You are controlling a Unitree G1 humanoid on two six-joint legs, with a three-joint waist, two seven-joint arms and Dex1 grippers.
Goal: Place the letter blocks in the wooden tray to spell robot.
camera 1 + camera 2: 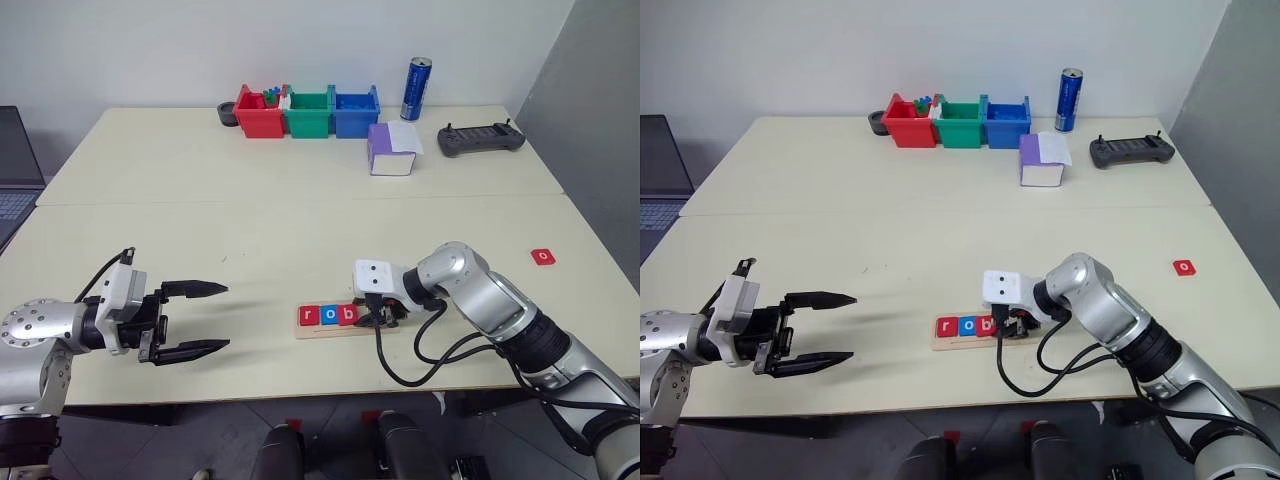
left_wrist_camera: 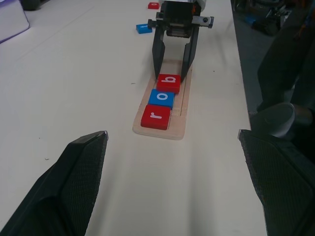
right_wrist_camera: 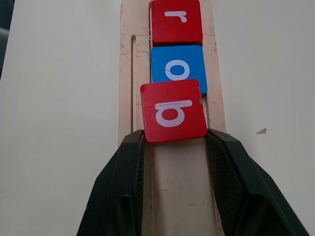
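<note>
We see the wooden tray near the worktop's front edge, holding red r, blue o and red b (slightly askew). The right pincer clamps the b's sides. The left pincer hovers wide open, empty, well apart.

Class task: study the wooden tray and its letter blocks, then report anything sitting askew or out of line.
The red b block, held between the right claw's fingers, sits slightly crooked on the wooden tray and overlaps the blue o block. The red r block lies straight.
</note>
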